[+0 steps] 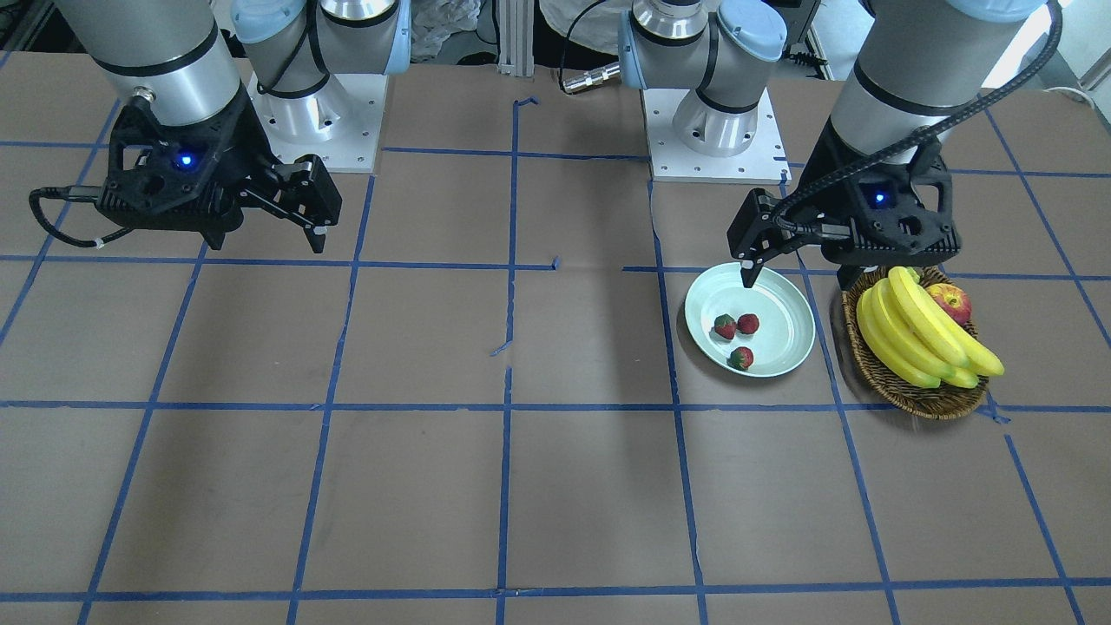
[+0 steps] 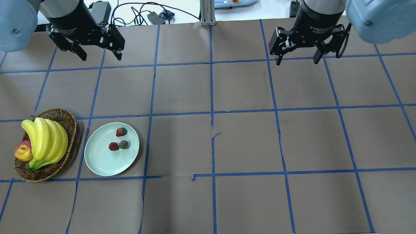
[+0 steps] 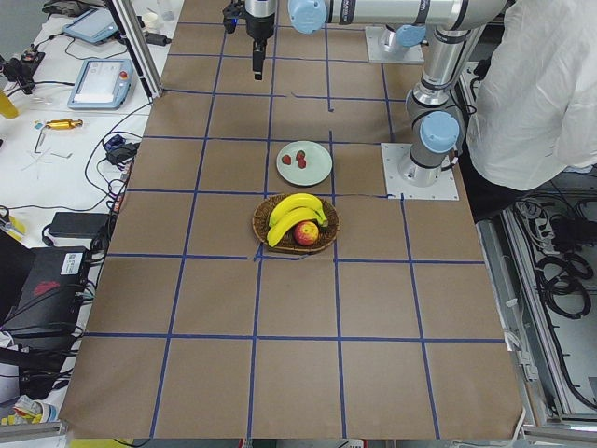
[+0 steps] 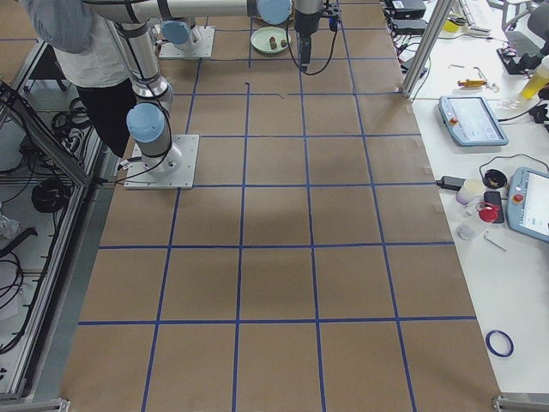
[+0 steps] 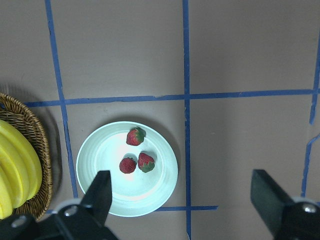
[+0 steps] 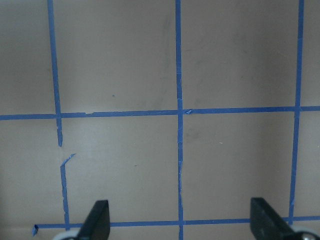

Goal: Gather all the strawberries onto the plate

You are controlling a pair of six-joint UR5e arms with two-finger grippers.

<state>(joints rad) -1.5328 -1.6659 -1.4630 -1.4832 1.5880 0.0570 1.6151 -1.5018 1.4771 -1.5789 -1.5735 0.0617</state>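
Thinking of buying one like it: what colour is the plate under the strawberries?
Pale mint green; the plate shows best in the left wrist view.

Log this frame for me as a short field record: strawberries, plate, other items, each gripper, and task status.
strawberries: three, all inside the plate; two side by side, one apart
plate: flat on the table, beside the basket
basket: holds bananas and an apple
left gripper: jaws open, empty, raised off the table
right gripper: jaws open, empty, raised over bare table
task status: looks complete; no strawberry seen off the plate
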